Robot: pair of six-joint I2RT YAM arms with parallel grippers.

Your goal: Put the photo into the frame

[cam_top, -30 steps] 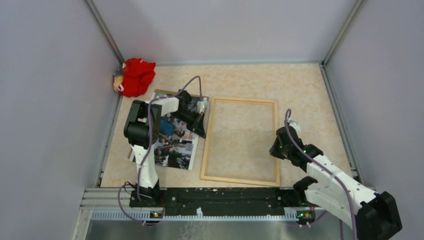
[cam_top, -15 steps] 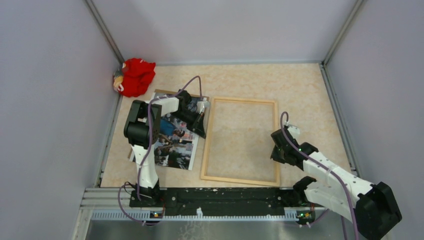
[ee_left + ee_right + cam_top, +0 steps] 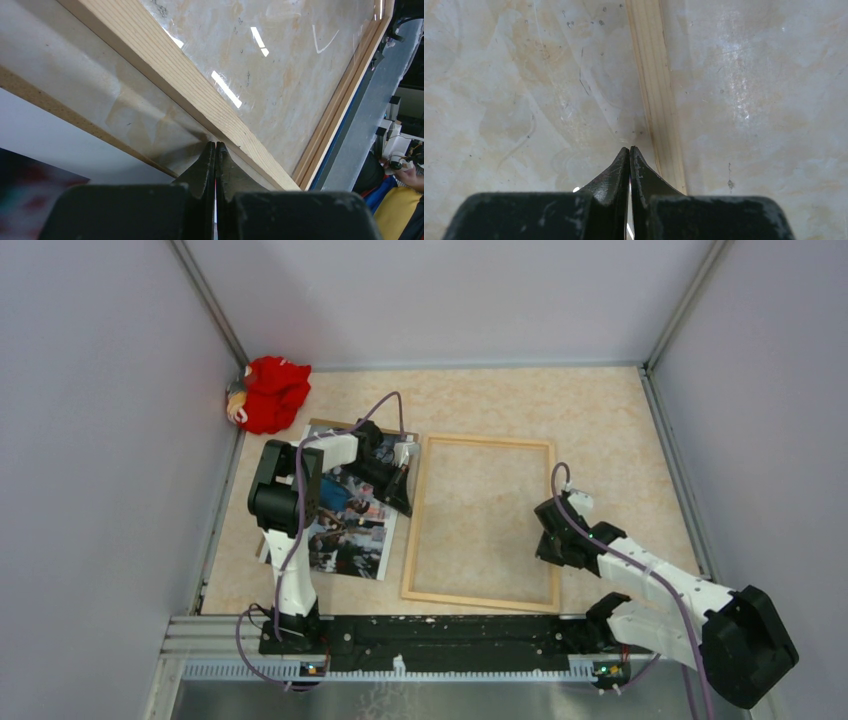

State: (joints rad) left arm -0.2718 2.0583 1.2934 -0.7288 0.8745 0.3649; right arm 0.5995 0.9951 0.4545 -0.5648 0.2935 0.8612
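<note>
While the frame point(image 3: 412, 540) lies flat on the table point(image 3: 620, 460), the photo point(image 3: 350, 540) sits face up just left of it. L gripper point(image 3: 215, 145) is pinched closed, tips at the frame's left rail. R gripper point(image 3: 629, 149) is closed too, by its right rail.

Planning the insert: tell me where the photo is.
Top view: the photo lies left of the frame, beside its left rail, partly under the left arm.

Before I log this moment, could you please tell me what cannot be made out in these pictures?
the photo: top view, far part hidden under the left arm.
the frame: top view, right rail partly covered by the right gripper.
left gripper: left wrist view, contact with the table hidden by its own tips.
</note>
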